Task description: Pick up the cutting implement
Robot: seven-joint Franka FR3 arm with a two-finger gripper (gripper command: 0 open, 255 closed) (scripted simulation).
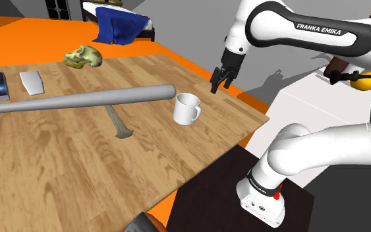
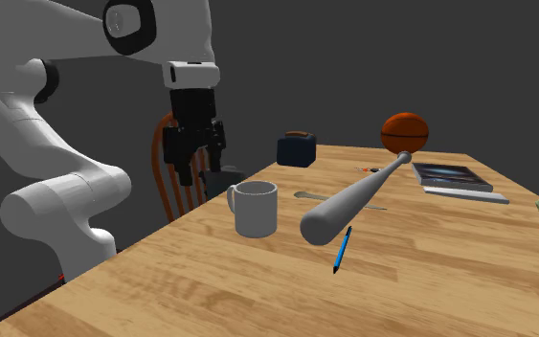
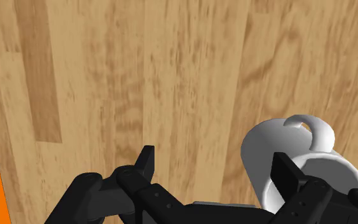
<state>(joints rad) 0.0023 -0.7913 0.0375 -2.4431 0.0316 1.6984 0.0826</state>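
Shoulder view: end effector [image 1: 219, 84] spread, hovering near mug [image 1: 186, 109]; knife [image 1: 118, 124] well apart left of mug, partly under bat [image 1: 78, 100].

This looks like a room in a home. A bed [image 1: 93, 10] with a rumpled blue blanket [image 1: 121, 26] stands on the orange floor [image 1: 197, 56] beyond the wooden surface [image 1: 58, 165], and a wooden chair [image 2: 167, 168] is drawn up at that surface's edge. Household things lie on it: a white mug [image 2: 255, 208], a dark blue lunch box, a book [image 2: 454, 177], a basketball [image 2: 405, 132] and a baseball bat [image 2: 353, 196].
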